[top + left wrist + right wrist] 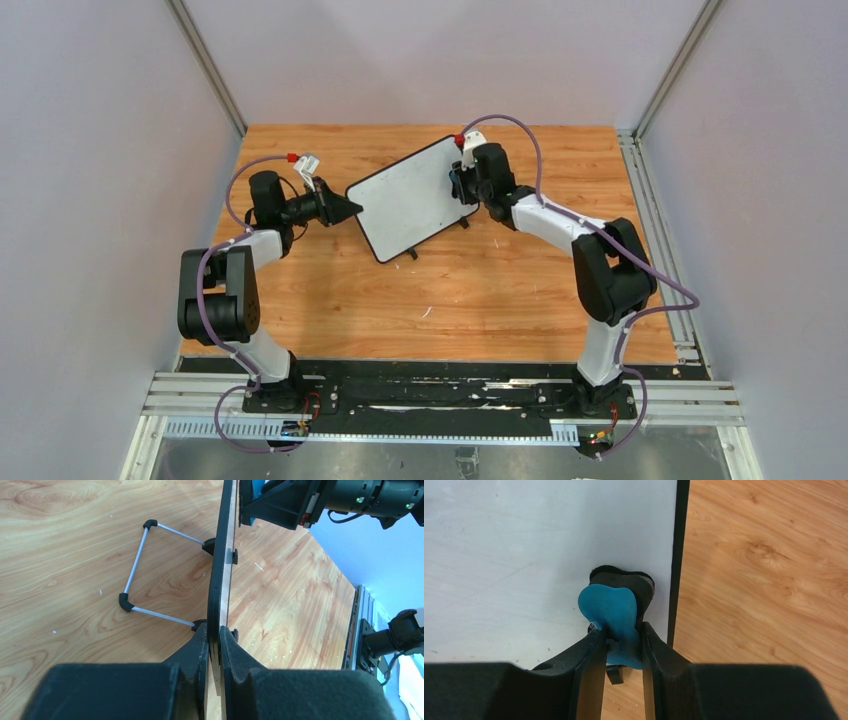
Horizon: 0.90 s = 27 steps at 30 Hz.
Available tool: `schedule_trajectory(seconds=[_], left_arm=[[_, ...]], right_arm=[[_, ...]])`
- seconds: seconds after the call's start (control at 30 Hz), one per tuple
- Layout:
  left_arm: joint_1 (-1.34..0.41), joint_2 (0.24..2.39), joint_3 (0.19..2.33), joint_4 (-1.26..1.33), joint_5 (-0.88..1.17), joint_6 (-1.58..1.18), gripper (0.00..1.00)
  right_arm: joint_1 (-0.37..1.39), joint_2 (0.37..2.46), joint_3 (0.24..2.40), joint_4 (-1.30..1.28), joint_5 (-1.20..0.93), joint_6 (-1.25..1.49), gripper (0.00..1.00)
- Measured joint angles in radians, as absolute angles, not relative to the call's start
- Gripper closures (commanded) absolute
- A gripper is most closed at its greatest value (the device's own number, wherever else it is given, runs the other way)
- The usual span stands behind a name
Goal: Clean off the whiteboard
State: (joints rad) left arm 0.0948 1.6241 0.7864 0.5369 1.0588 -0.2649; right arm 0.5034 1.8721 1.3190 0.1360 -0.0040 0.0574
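Observation:
The whiteboard (pixel 410 197), white with a thin black frame, stands tilted on the wooden table. My left gripper (pixel 352 207) is shut on its left edge; the left wrist view shows the board (pixel 218 587) edge-on between the fingers, with its wire stand (pixel 135 575) behind. My right gripper (pixel 457 183) is shut on the blue-and-black eraser (pixel 611 612) and presses it on the board face (pixel 524 555) near the board's black right frame (pixel 679 555). The white surface looks blank apart from faint specks.
The wooden table (pixel 480 290) is bounded by grey walls on the left, right and back. A metal rail (pixel 660 230) runs along the right side. The arm bases sit on a black plate (pixel 440 395) at the near edge.

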Motion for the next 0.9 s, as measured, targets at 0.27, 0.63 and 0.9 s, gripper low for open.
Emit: schedule_trajectory(seconds=[0.27, 0.63, 0.9], left_arm=[[0.095, 1.624, 0.786, 0.535, 1.06, -0.261, 1.0], [0.095, 1.628, 0.791, 0.529, 1.062, -0.258, 1.0], [0.095, 1.628, 0.791, 0.529, 1.063, -0.255, 1.0]], right_arm=[[0.503, 1.72, 1.246, 0.06, 0.081, 0.06, 0.99], [0.447, 1.504, 1.231, -0.194, 0.204, 0.098, 0.99], [0.284, 1.477, 1.202, -0.345, 0.185, 0.141, 0.99]])
